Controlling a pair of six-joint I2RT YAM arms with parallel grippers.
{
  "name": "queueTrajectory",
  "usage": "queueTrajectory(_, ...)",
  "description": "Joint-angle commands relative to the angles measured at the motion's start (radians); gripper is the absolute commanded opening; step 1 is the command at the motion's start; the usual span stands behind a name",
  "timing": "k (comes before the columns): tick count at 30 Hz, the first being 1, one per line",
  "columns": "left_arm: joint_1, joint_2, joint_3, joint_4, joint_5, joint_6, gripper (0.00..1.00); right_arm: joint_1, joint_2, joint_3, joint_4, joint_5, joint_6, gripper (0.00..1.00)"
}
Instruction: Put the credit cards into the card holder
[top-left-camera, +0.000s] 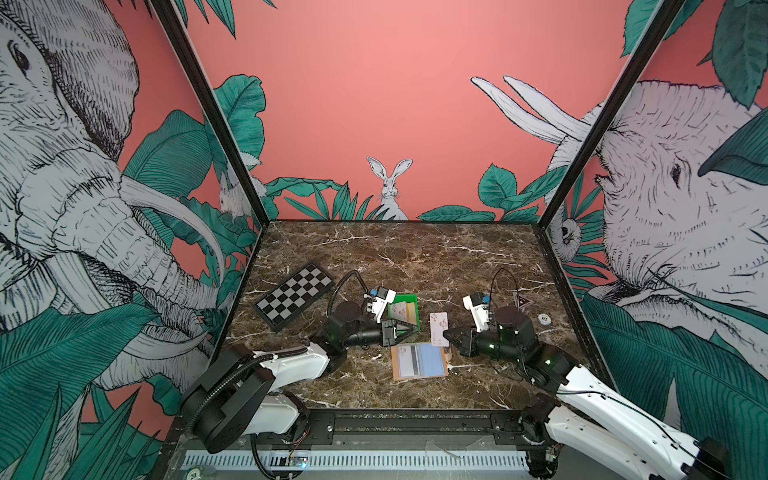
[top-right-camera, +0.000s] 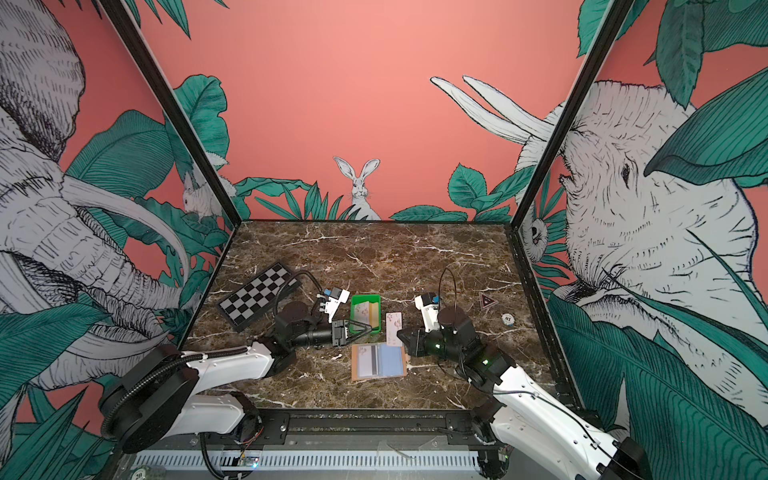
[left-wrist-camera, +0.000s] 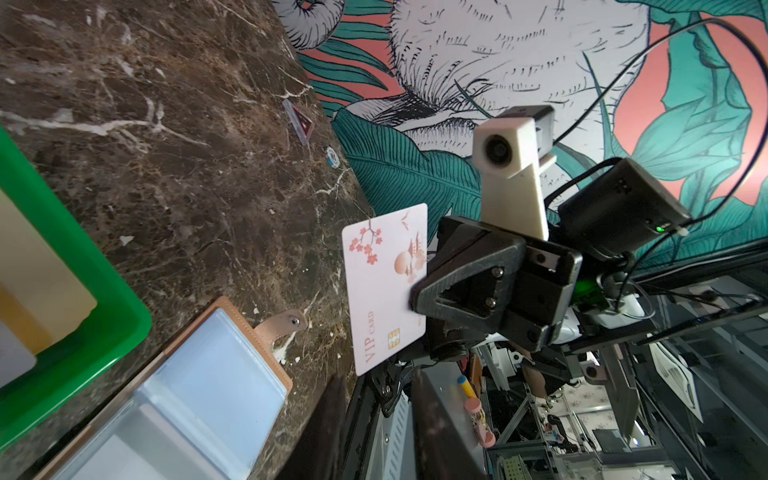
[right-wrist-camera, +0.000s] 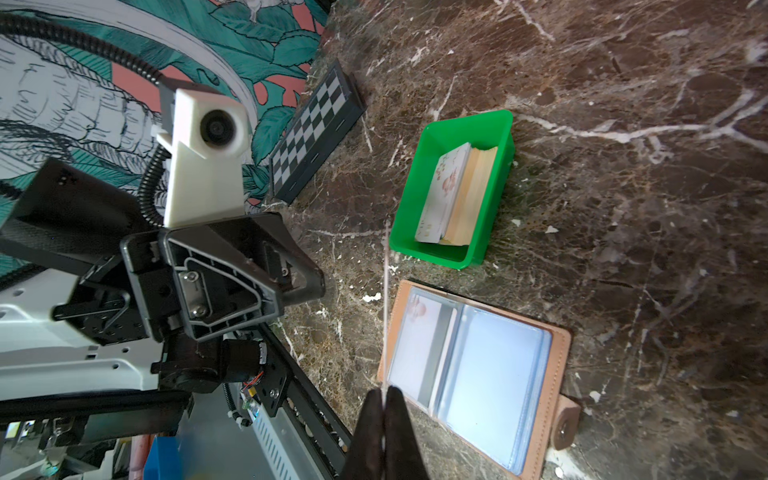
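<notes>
Tan leather card holder (top-left-camera: 419, 360) lies open flat on the marble surface (top-left-camera: 415, 253), pale blue sleeves up, at 6 o'clock of the green tray (top-left-camera: 409, 300). One card (right-wrist-camera: 419, 332) already sits in the sleeve page nearest the left arm; the other page looks empty.

Right hand (top-left-camera: 446, 335) is clamped on a white VIP card (top-left-camera: 439, 328), pinching one long edge, card standing on edge and clear of the surface. Edge-on in the right wrist view it hangs by the holder's far edge, on the right-arm half. Left hand (top-left-camera: 409, 328) is parted a little, nothing in it, hovering over the near rim of the tray.

Progress, my read: early. One in, one in transit, and just a card or two leaning on a wooden block in the tray.

Clearance:
- Tray sits just beside the holder's far edge, tight gap at 12 o'clock.
- Snap tab (left-wrist-camera: 286, 322) sticks out at the holder's 3 o'clock, under the right hand's approach.
- Both hands are near each other over the holder, so collision risk.
- Checkered board (top-left-camera: 295, 296) at 10 o'clock, well apart.
- Far half of the surface is free.
</notes>
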Motion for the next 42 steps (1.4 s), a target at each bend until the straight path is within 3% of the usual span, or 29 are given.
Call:
queueTrajectory(1, -0.002, 0.009, 0.01, 0.134, 0.066, -0.053, 0.3, -0.004, -0.025, -0.005, 0.087, -0.067, 0.011, 0.0)
queueTrajectory(13, -0.002, -0.006, 0.029, 0.126, 0.13, -0.069, 0.3, -0.003, -0.083, -0.027, 0.157, -0.101, 0.079, 0.0)
queueTrajectory(25, -0.002, 0.019, 0.025, 0.253, 0.189, -0.145, 0.3, -0.004, -0.097, -0.065, 0.285, -0.155, 0.154, 0.0)
queueTrajectory(42, -0.015, 0.094, 0.023, 0.404, 0.188, -0.216, 0.28, -0.004, -0.046, -0.093, 0.421, -0.196, 0.217, 0.0)
